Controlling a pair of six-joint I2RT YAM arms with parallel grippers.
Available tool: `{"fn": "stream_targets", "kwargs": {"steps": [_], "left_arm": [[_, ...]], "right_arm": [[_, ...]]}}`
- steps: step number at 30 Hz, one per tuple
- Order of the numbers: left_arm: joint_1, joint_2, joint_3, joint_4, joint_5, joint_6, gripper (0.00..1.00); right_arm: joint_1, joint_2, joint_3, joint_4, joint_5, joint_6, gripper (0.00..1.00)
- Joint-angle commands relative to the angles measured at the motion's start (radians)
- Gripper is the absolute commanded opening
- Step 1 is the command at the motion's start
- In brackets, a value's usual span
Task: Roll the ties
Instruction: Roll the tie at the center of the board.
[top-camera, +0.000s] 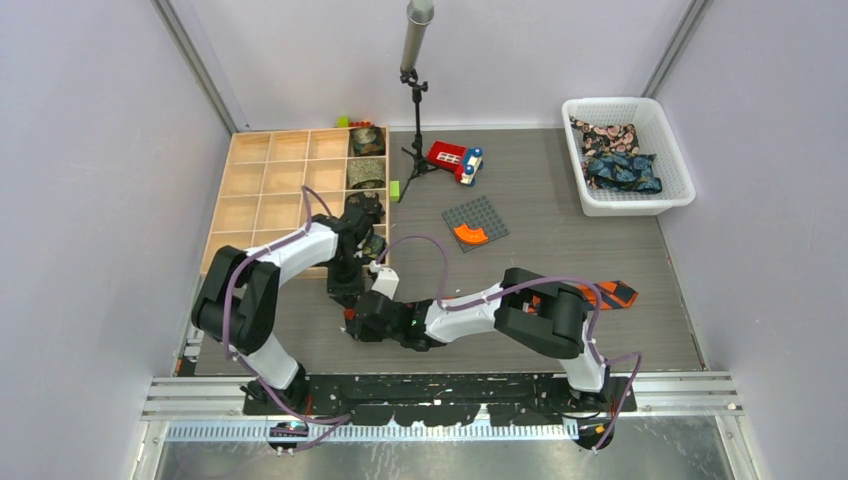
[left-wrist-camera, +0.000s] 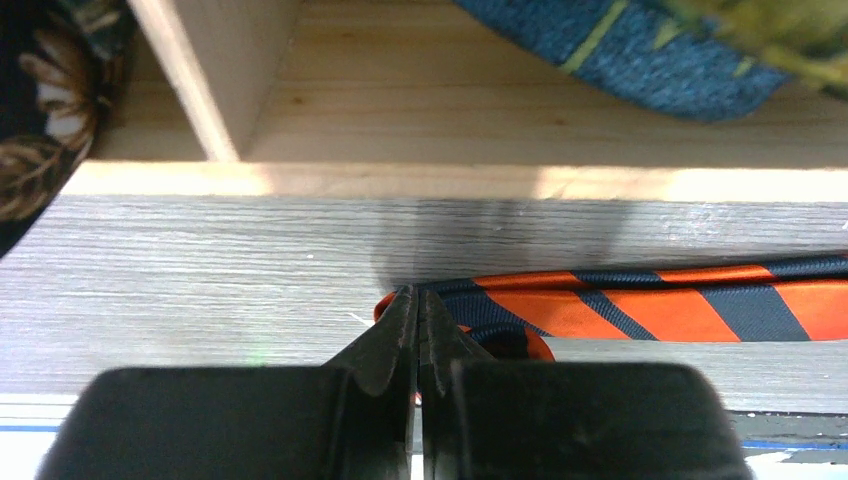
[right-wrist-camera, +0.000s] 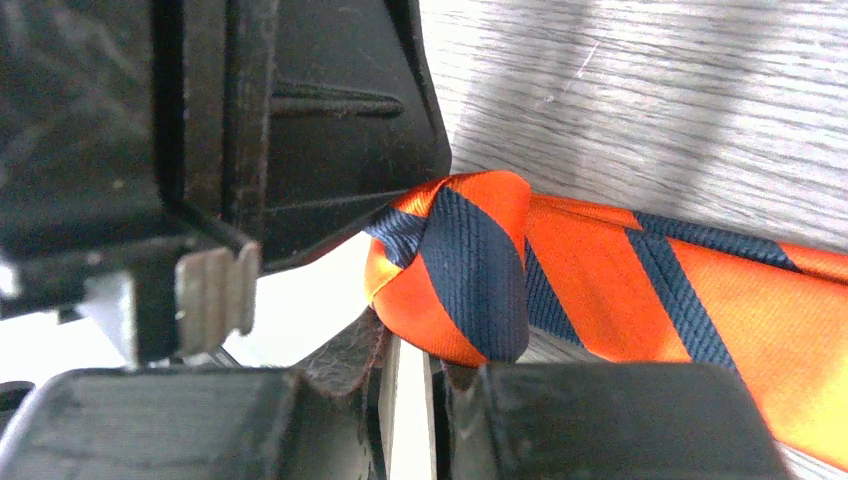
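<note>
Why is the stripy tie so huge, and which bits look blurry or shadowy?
Left wrist view: the left tool is blurry, and a soft shadow falls on the table beside the striped tie. Right wrist view: the camera sits near, so the tie fills it; white glare glows lower left. Top view: evenly lit.

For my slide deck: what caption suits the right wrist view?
Orange-and-navy striped tie on the grey table, its end curled into a loop at the right end effector.

No text, label, brand, number or sign can be read in any of the three views.
</note>
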Motion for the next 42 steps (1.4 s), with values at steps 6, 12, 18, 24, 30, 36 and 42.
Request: {"fn": "stream_targets", "kwargs": {"steps": [6, 12, 18, 24, 30, 36, 42], "left_arm": [[0.016, -0.069, 0.086, -0.072, -0.102, 0.0, 0.15], [0.046, -0.154, 0.101, -0.091, -0.145, 0.01, 0.3], [0.064, -0.294, 0.059, -0.106, -0.179, -0.033, 0.44], [0.072, -0.452, -0.052, -0.1, -0.174, -0.111, 0.48], [0.072, -0.557, -0.094, -0.094, -0.179, -0.186, 0.48], [0.072, -0.615, -0.126, -0.089, -0.179, -0.225, 0.45], [0.072, -0.669, -0.153, -0.071, -0.199, -0.247, 0.44]], "right_arm": [[0.028, -0.172, 0.018, -0.115, -0.08, -0.192, 0.24], [0.051, -0.289, 0.103, -0.324, -0.134, -0.251, 0.27], [0.044, -0.309, 0.182, -0.481, -0.076, -0.277, 0.26], [-0.015, -0.263, 0.269, -0.569, -0.104, -0.31, 0.25], [-0.075, -0.176, 0.35, -0.618, -0.183, -0.35, 0.21], [-0.107, -0.118, 0.383, -0.615, -0.219, -0.361, 0.18], [-0.128, -0.084, 0.379, -0.596, -0.24, -0.366, 0.16]]}}
